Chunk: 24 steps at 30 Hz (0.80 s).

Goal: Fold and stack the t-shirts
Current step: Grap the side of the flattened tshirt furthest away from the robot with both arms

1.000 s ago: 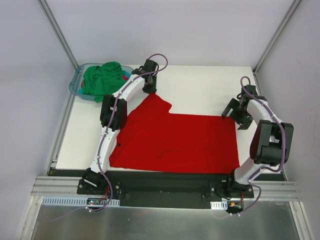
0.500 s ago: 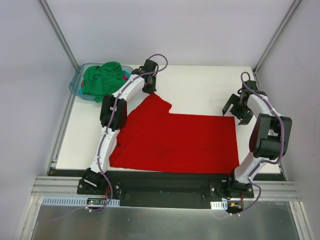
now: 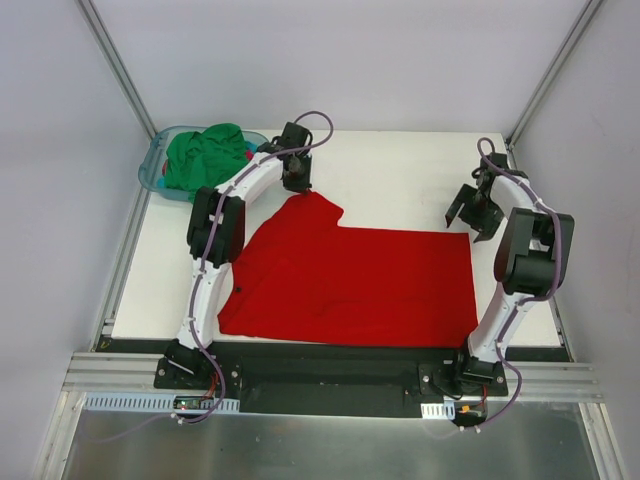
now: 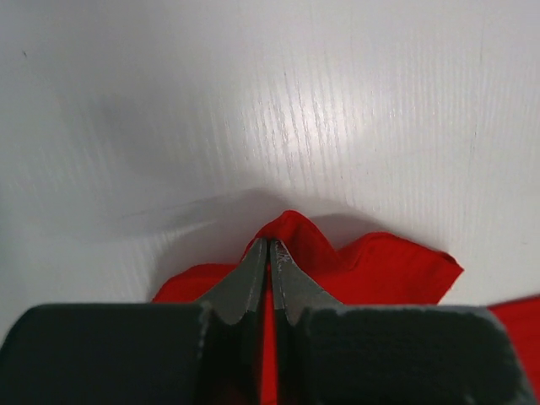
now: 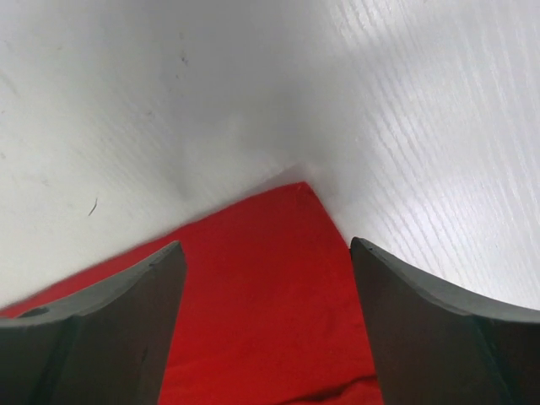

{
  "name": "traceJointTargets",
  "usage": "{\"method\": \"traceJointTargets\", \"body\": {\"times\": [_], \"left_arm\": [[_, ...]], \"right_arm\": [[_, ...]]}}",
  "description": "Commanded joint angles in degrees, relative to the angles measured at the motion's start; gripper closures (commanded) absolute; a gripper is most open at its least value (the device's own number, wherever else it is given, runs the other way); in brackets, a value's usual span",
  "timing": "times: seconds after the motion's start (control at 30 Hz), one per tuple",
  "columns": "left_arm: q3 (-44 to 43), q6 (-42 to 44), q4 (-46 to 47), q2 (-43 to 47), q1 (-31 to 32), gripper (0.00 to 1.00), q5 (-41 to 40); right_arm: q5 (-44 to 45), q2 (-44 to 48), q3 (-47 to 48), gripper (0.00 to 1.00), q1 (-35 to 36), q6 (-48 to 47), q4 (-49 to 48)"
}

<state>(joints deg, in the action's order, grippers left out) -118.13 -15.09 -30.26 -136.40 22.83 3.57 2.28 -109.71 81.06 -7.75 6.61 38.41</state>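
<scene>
The red t-shirt (image 3: 360, 280) lies spread flat across the middle of the white table. My left gripper (image 3: 300, 185) is at its far left corner, a sleeve tip. In the left wrist view that gripper (image 4: 268, 245) is shut on a pinched ridge of the red t-shirt (image 4: 380, 270). My right gripper (image 3: 470, 215) hovers over the shirt's far right corner. In the right wrist view it (image 5: 266, 246) is open, its fingers on either side of the corner of the red t-shirt (image 5: 261, 295). The green t-shirt (image 3: 205, 160) lies bunched in the basket.
The translucent blue basket (image 3: 150, 172) stands at the far left corner of the table, just left of my left arm. Bare white table (image 3: 400, 170) runs behind the red shirt. Metal frame posts rise at both back corners.
The left jaws have closed on the red shirt's corner. The right gripper has moved a little farther back over the far right corner, and its jaws have narrowed slightly.
</scene>
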Motion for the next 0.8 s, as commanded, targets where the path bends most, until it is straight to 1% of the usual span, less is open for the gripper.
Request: {"method": "traceJointTargets", "body": {"times": [0.0,0.07,0.13,0.33,0.37,0.43,0.63,0.77], "left_arm": [[3.9,-0.4,2.3,6.7,-0.1,1.00,4.7],[6.2,-0.5,2.8,8.0,-0.1,1.00,6.5],[8.6,-1.0,3.2,9.4,-0.1,1.00,7.1],[14.8,-2.0,4.6,14.0,-0.1,1.00,6.7],[15.6,-2.2,4.8,14.5,-0.1,1.00,6.7],[17.7,-2.7,5.5,15.4,-0.1,1.00,7.0],[20.9,-3.2,6.5,17.7,-0.1,1.00,8.1],[22.0,-3.1,7.0,18.7,-0.1,1.00,8.8]], "right_arm": [[2.4,-3.1,5.2,0.21,-0.5,-1.0,3.4],[2.3,-4.7,7.0,0.24,-0.6,-1.2,4.4],[2.5,-5.8,8.3,0.25,-0.7,-1.3,4.7],[2.4,-7.4,9.4,0.34,-0.7,-1.3,5.3],[2.3,-7.6,9.4,0.38,-0.7,-1.3,5.5],[3.0,-8.0,8.9,0.42,-0.7,-1.4,5.6],[3.8,-11.1,11.8,0.47,-0.8,-2.6,6.8],[4.0,-11.9,11.8,0.49,-0.9,-2.6,6.6]]}}
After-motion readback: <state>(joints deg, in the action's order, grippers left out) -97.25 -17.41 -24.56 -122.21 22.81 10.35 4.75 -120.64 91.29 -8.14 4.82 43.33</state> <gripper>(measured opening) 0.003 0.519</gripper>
